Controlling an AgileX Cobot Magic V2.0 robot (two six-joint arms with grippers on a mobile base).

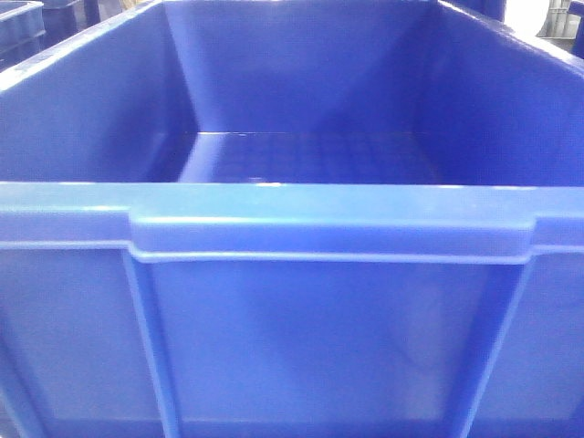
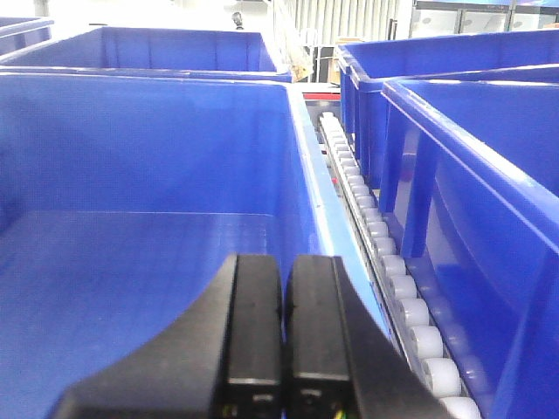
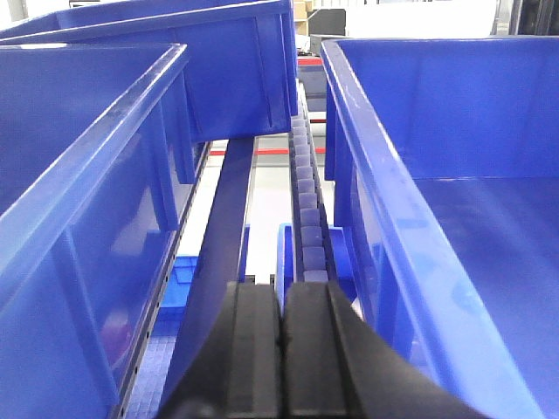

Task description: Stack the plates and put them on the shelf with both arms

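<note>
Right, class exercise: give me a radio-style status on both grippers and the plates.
Left gripper shut, empty, over a blue crate. Right gripper shut, empty, above the roller track between crates. No plates or shelf in view.

Bright overhead light glares off the blue crate (image 1: 328, 233) rims; front view is soft, backgrounds overexposed white.

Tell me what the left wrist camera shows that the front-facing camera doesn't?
Only the left wrist view shows the left gripper, its black fingers pressed together, a row of white rollers running between bins, and more blue bins alongside. Only the front-facing view shows a blue bin's ribbed outer wall head-on and the gridded floor inside it. Both look into an open blue plastic bin. Neither shows plates or a shelf.
</note>
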